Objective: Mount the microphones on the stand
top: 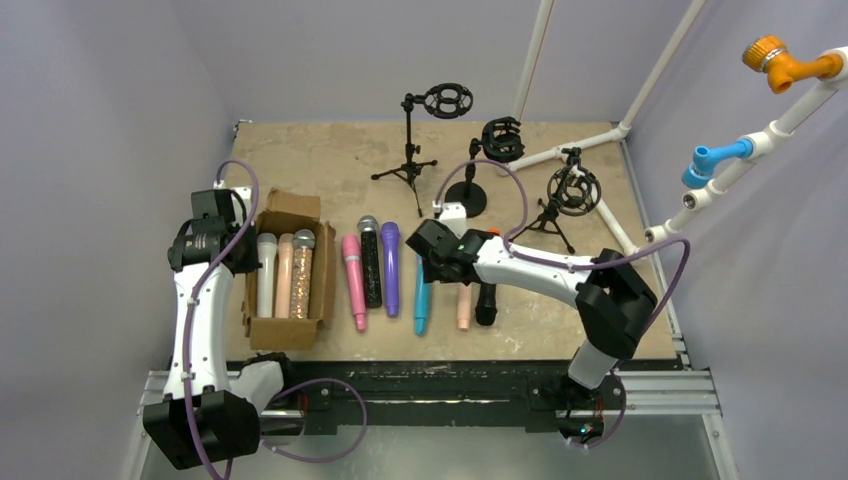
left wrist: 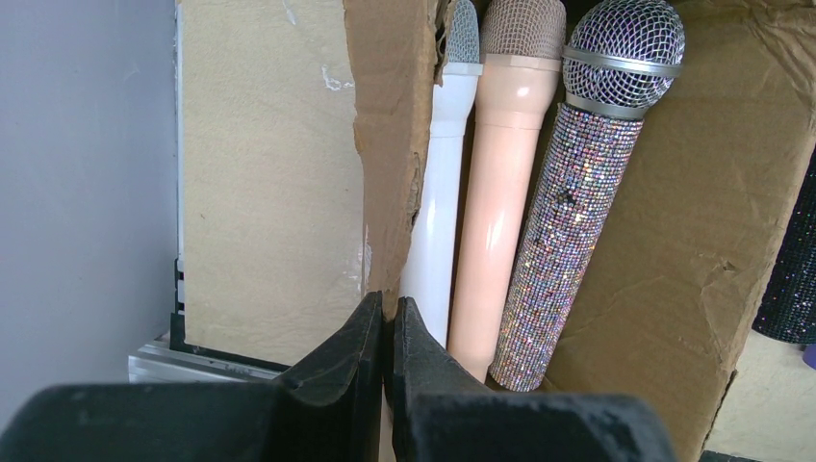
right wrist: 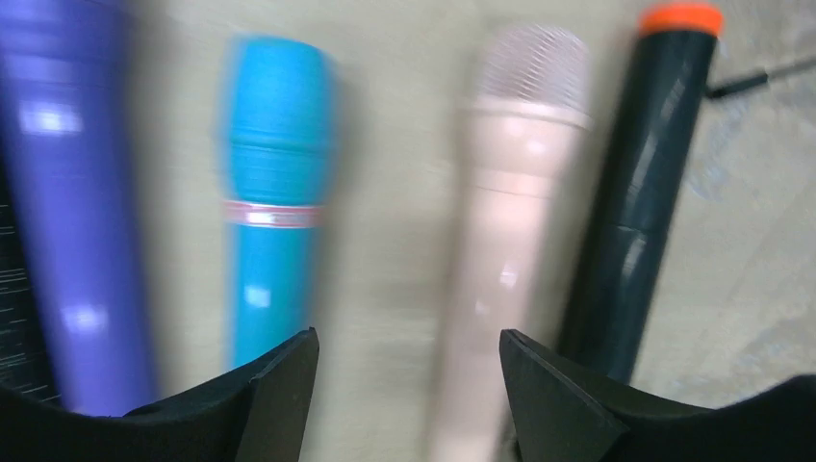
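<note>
Peach microphone (right wrist: 520, 192) looks, through the blur, nearest the partly open right gripper (right wrist: 406, 339), which should line up over it before squeezing.

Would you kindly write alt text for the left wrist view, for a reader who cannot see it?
A white microphone, a peach microphone and a silver glitter microphone lie side by side in a cardboard box. In front, the left tool, shut, meets the box's torn wall.

Nine microphones (top: 353, 280), three stands (top: 410, 150), one box (top: 300, 212)
</note>
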{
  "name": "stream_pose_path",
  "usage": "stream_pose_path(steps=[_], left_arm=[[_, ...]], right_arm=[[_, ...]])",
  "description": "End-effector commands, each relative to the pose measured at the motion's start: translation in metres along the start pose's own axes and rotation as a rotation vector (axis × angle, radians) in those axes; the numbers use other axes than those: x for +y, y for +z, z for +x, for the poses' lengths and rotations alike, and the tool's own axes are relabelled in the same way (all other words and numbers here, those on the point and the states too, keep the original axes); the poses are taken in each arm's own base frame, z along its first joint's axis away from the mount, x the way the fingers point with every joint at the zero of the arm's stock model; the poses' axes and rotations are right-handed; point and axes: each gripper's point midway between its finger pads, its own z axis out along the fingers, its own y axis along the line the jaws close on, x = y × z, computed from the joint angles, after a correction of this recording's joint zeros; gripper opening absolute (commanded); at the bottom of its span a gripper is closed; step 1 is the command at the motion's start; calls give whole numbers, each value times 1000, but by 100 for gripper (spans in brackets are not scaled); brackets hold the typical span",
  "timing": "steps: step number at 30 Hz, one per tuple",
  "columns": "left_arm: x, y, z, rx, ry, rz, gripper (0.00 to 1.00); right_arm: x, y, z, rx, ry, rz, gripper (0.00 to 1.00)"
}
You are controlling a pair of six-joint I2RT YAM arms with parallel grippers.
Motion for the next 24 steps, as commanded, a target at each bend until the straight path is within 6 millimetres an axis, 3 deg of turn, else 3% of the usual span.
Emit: stream_pose_path(steps=[1,4,6,9,10,13,15,18,24], left_arm=[[-1,-8,-17,-88,3,6,0],[-1,-9,-16,-87,-5,9,0],[-2,-10,-16,-87,-11,11,0],[-4,-11,-15,-83,-22,20,0],[-4,-12,-15,-80,-25,22,0],[-5,-15,-15,-79,-30,27,0],[-6,-17,-14,-82,-37,29,0],[-7,-18,-14,-86,-41,35,0],[-8,-22,-15,-104,-40,42,0]], right_arm=[[66,-88,-69,-209,35,-192,72],[123,-128,-90,-259,30,-362,68],[161,-143,-97,-256,31,-469,64],[219,-156,-98,-219,4,-601,60],[237,-151,-93,-206,-23,-609,59],[278,-153,-90,-190,-62,-659,58],[298,-153,-92,-179,-61,-695,58],[320,-143,-78,-116,-63,-750,58],[338,-116,-56,-28,-67,-762,58]])
